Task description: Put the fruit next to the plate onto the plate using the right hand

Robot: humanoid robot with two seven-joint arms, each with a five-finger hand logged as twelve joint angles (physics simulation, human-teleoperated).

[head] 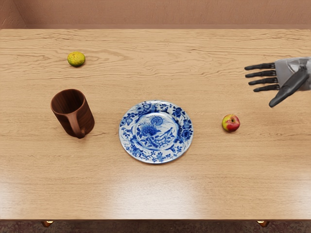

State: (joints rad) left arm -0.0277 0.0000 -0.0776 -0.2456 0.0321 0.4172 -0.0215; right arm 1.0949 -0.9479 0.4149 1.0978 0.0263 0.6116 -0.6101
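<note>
A light wooden tabletop (218, 184) fills nearly the whole head view, with a plain brownish wall running along its far edge. Close to the middle lies a round plate (156, 131) painted in blue and white with a floral pattern, flat on the wood and with nothing on it. To the right of the plate, apart from its rim with a strip of bare wood between them, sits a small apple (231, 123), red on one side and yellow on the other, its stem end turned upward. The right hand (284, 77) comes in from the picture's right edge, farther back and to the right of the apple, and touches neither the fruit nor the plate; whether it rests on the wood or is held above it cannot be told. Its dark fingers (262, 74) are stretched out straight and spread, pointing left across the tabletop, the thumb (289, 90) slanting down toward the near side, and they grip nothing. Left of the plate, just beside it but not touching, a dark brown wooden mug (73, 112) stands upright with its open mouth up (its handle faces the near edge). Well away at the far left lies a yellow-green citrus fruit (76, 58), alone on the wood
</note>
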